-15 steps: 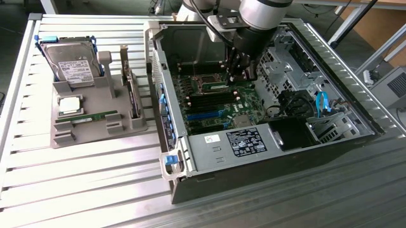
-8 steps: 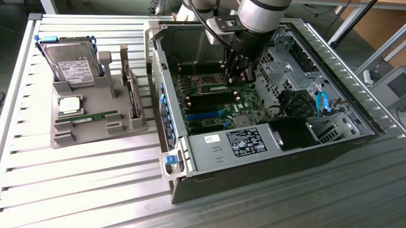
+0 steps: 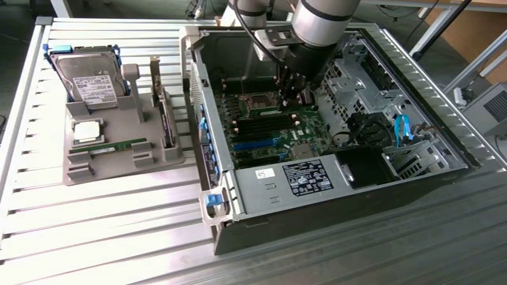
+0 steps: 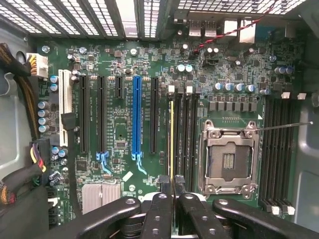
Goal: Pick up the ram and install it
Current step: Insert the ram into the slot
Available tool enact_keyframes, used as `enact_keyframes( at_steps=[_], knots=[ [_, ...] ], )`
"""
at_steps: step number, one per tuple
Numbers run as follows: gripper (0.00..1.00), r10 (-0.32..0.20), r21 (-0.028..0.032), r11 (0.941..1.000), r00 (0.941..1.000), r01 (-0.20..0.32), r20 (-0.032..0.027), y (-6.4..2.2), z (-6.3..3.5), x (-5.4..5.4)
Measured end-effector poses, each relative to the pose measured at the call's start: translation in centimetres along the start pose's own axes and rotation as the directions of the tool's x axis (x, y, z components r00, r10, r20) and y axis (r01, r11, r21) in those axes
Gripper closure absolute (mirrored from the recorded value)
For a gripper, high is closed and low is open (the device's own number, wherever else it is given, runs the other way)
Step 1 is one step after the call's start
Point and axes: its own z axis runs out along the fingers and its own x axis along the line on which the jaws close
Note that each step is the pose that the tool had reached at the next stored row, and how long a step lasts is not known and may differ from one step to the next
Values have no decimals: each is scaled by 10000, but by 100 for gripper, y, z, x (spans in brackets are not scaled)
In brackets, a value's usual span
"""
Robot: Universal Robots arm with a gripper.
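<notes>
Bench slats (image 3: 95, 237) of ribbed aluminium carried an open computer case (image 3: 262, 190) on the exterior view's right, and the grey arm (image 3: 321, 24) reached down into it from above. Just beside the case, on the exterior view's left, sat a grey moulded holder (image 3: 119, 169). A green motherboard (image 3: 273, 133) covered the case floor. A silver hard drive (image 3: 91, 80) with a white label leaned at the holder's far end. The hand (image 3: 291, 89) hung over the motherboard. It was clenched, with its black fingers (image 4: 159, 209) drawn together to a narrow slit above the end of a bank of black memory slots (image 4: 184, 139), next to the CPU socket (image 4: 228, 159). The ram (image 3: 107, 146) was held in the hand; another stick, a green one, lay flat in the holder, well apart from the hand. A square silver processor chip (image 3: 85, 130) rested between the green stick and the hard drive.
</notes>
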Motion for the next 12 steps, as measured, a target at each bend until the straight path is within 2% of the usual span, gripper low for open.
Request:
enact_keyframes(
  at_steps=[5,6,12],
  knots=[
    [89,-1,1,10000,10000,1,-2,1,57,-15],
    [89,-1,1,10000,10000,1,-2,7,143,-20],
    [89,-4,0,10000,10000,4,-6,16,181,-17]
  ],
)
